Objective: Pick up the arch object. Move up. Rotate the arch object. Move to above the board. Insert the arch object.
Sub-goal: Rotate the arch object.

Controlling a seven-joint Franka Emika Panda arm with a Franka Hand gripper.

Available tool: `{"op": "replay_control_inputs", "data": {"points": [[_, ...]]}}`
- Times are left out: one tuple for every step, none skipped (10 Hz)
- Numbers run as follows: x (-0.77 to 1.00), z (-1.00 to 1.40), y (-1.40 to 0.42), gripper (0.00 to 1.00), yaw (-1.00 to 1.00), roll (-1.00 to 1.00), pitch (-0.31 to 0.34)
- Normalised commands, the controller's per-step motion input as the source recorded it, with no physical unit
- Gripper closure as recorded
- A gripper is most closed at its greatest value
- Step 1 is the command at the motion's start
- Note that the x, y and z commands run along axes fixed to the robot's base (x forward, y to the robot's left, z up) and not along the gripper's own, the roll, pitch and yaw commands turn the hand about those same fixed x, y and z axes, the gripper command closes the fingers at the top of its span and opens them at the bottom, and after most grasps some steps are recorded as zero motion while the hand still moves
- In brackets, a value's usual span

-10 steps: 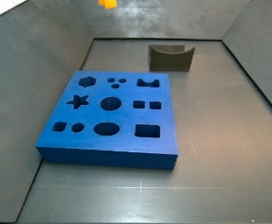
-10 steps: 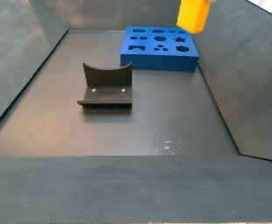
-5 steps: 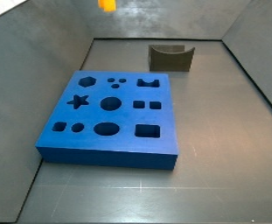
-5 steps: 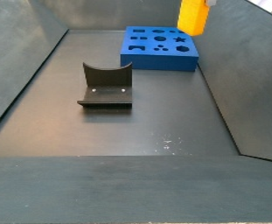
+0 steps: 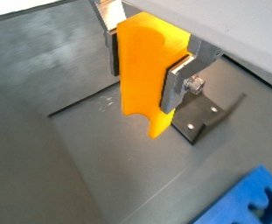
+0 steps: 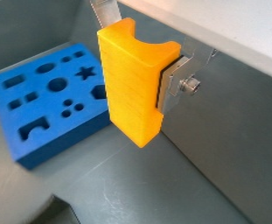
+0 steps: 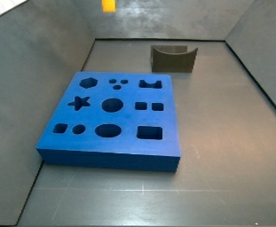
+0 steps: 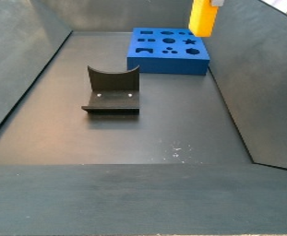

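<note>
My gripper [image 5: 148, 63] is shut on the arch object [image 5: 148, 74], a bright orange-yellow block clamped between the silver fingers [image 5: 177, 83]. In a wrist view the arch object [image 6: 131, 81] hangs beside the blue board [image 6: 47, 94], high above the floor. Both side views catch only the block's lower end, the arch object [image 7: 109, 5] at the upper frame edge and the arch object [image 8: 204, 16] over the back of the board [image 8: 171, 50]. The board [image 7: 114, 117] lies flat with its shaped cut-outs facing up.
The fixture [image 8: 110, 89], a dark bracket with a curved dip, stands on the floor away from the board; it also shows as the fixture [image 7: 173, 58] and the fixture [image 5: 208, 118]. Grey walls enclose the floor on all sides.
The arch object has stayed at the same height: about as much of it shows at the upper edge of both side views as a second ago.
</note>
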Motion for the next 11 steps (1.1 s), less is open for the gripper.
{"op": "replay_control_inputs", "data": {"points": [[0.03, -0.01, 0.02, 1.0, -1.0, -0.01, 0.0], [0.03, -0.01, 0.02, 1.0, -1.0, -0.01, 0.0], [0.03, -0.01, 0.02, 1.0, -1.0, -0.01, 0.0], [0.03, -0.01, 0.02, 1.0, -1.0, -0.01, 0.0], [0.03, -0.01, 0.02, 1.0, -1.0, -0.01, 0.0], [0.03, -0.01, 0.02, 1.0, -1.0, -0.01, 0.001], [0.03, -0.01, 0.02, 1.0, -1.0, -0.01, 0.001], [0.03, -0.01, 0.02, 1.0, -1.0, -0.01, 0.001], [0.03, -0.01, 0.02, 1.0, -1.0, -0.01, 0.001], [0.03, -0.01, 0.02, 1.0, -1.0, -0.02, 0.001], [0.03, -0.01, 0.02, 1.0, -1.0, -0.02, 0.001]]}}
